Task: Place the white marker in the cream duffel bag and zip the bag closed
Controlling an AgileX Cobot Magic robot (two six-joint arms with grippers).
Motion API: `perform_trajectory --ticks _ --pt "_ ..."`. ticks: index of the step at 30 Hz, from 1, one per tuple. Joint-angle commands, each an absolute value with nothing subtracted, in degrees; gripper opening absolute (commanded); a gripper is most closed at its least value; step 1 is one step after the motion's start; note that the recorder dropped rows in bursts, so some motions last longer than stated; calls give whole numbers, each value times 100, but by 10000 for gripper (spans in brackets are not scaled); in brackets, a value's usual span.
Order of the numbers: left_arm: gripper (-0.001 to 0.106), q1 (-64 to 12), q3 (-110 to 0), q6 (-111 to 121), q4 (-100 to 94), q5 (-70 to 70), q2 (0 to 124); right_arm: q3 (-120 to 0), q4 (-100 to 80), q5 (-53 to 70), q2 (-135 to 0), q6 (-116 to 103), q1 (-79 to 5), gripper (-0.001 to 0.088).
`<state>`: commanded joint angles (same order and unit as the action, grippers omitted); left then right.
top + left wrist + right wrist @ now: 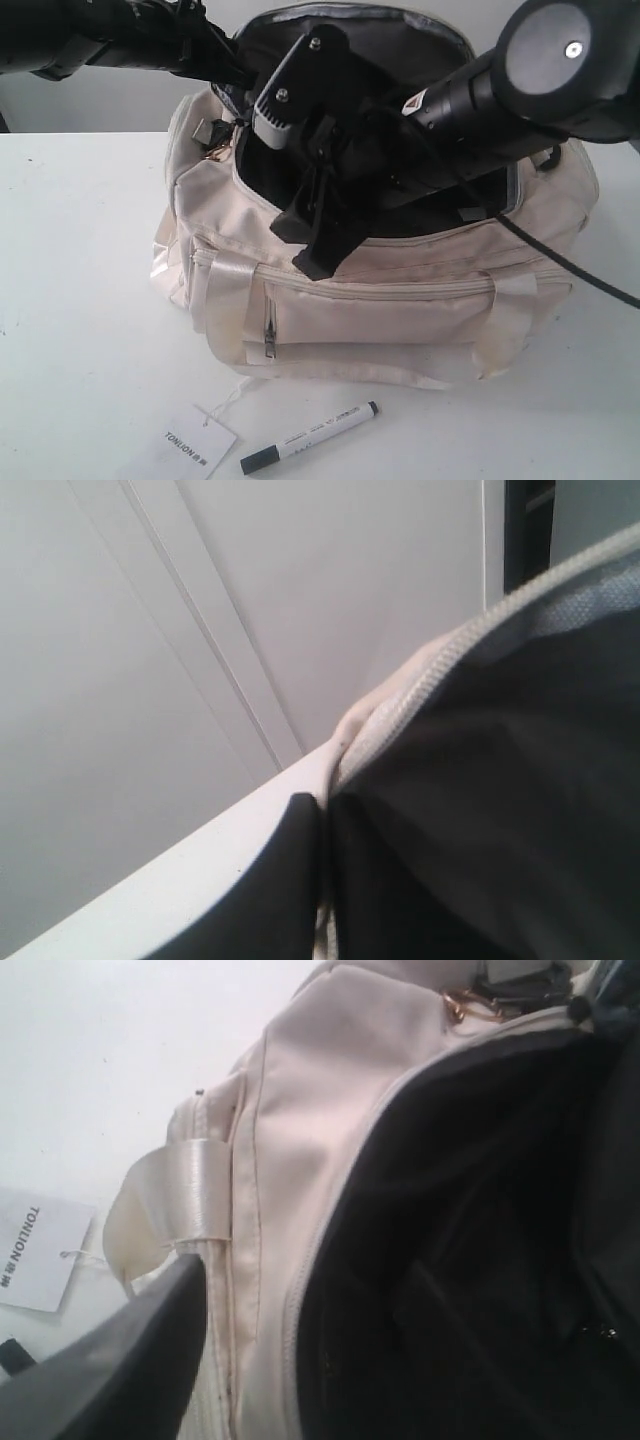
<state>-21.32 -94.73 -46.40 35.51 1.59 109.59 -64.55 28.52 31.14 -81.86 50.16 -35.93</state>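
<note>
Okay, the white surface (80,300) carries the cream duffel bag (400,310), mouth unzipped and gaping. We see the right end effector (318,240) at the front rim, fingers apart, one outside the wall. The left end effector (232,80) is at the back-left rim; its fingers are shut. A paper tag (195,447) lies in front of the bag. The white marker (312,436) lies just beside it on the surface, outside the bag, long axis diagonal, cap toward the tag. We judge the right arm nearer, with the bag's front wall in between.

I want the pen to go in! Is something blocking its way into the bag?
Partly. The right tool hangs over the front rim of the cream duffel bag, filling part of its open top. The white marker lies on the table, outside the front wall.
</note>
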Motion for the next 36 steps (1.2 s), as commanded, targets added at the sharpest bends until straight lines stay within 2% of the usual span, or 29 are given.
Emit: perform_trajectory --ticks 6,8,13,18,20,36 --pt "0 -2132 -9473 -4640 3551 159 10959 -6455 2852 3292 -7972 4990 -3593 550" --pt "0 -2132 -9473 -4640 3551 159 10959 -6455 2852 3362 -7960 4978 -3593 519" --pt "0 -2132 -9473 -4640 3551 159 10959 -6455 2852 3677 -7960 4949 -3593 333" --pt "0 -2132 -9473 -4640 3551 159 10959 -6455 2852 4003 -7960 4949 -3593 68" --pt "0 -2132 -9473 -4640 3551 159 10959 -6455 2852 4056 -7949 4949 -3593 0" --pt "0 -2132 -9473 -4640 3551 159 10959 -6455 2881 4492 -7941 4931 -3593 0"
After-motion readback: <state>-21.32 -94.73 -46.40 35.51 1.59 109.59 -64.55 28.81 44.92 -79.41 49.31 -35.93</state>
